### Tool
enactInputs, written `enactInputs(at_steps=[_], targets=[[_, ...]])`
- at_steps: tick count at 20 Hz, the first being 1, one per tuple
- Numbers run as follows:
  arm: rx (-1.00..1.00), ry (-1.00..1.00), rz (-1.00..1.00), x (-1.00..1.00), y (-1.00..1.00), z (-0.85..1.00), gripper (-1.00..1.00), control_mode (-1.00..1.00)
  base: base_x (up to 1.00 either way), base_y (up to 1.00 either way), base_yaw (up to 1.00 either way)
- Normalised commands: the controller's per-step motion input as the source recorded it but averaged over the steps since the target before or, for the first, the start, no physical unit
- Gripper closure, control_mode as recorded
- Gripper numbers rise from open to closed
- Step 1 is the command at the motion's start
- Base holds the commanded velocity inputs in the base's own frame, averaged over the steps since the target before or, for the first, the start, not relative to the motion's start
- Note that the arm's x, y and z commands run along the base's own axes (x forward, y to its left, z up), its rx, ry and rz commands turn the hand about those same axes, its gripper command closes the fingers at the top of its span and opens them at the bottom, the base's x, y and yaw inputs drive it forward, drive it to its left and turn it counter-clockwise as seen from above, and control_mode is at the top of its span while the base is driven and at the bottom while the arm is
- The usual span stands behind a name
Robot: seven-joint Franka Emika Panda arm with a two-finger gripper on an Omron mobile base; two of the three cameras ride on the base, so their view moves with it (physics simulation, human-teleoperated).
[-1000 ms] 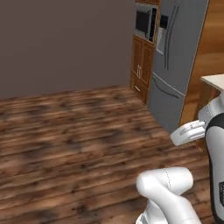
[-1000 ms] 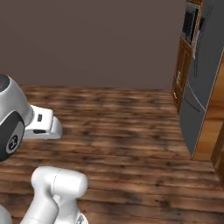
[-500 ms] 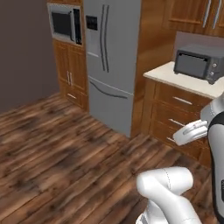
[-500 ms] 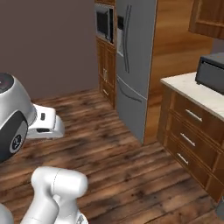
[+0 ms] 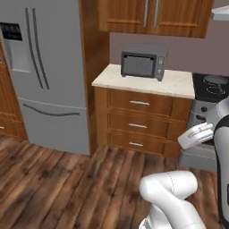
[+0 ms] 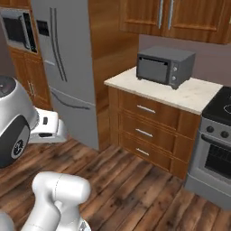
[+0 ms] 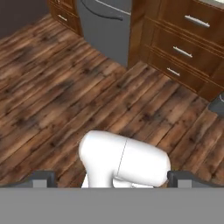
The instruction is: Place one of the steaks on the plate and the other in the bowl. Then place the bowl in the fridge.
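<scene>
Fridge (image 5: 44, 76) stands left of toaster oven (image 5: 142, 65); fingers (image 7: 43, 178) apparently spread.

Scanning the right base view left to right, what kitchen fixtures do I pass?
Built-in microwave → tall grey stainless fridge → wooden drawer cabinet → dark grey countertop toaster oven → steel stove with black top.

A grey toaster oven (image 5: 142, 65) sits on a pale countertop (image 5: 179, 83) above three wooden drawers (image 5: 139, 124). Right of the countertop stands a stove (image 6: 216, 149); upper cabinets (image 6: 180, 18) hang above it, wood-plank floor (image 5: 58, 188) below.
</scene>
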Motion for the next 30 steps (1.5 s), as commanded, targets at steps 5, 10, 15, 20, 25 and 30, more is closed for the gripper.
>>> enactInputs(at_steps=[5, 10, 15, 20, 25, 30], targets=[[0.0, 0.0, 0.0, 0.0, 0.0, 0.0, -1.0, 1.0, 0.35, 1.0, -0.49], [0.0, 0.0, 0.0, 0.0, 0.0, 0.0, -1.0, 1.0, 0.27, 1.0, -0.46], [0.0, 0.0, 0.0, 0.0, 0.0, 0.0, -1.0, 1.0, 0.0, 1.0, -0.4], [0.0, 0.0, 0.0, 0.0, 0.0, 0.0, -1.0, 1.0, -0.29, 1.0, -0.26], [0.0, 0.0, 0.0, 0.0, 0.0, 0.0, -1.0, 1.0, -0.42, 1.0, -0.18], [0.0, 0.0, 0.0, 0.0, 0.0, 0.0, -1.0, 1.0, -0.01, 0.76, -0.08]])
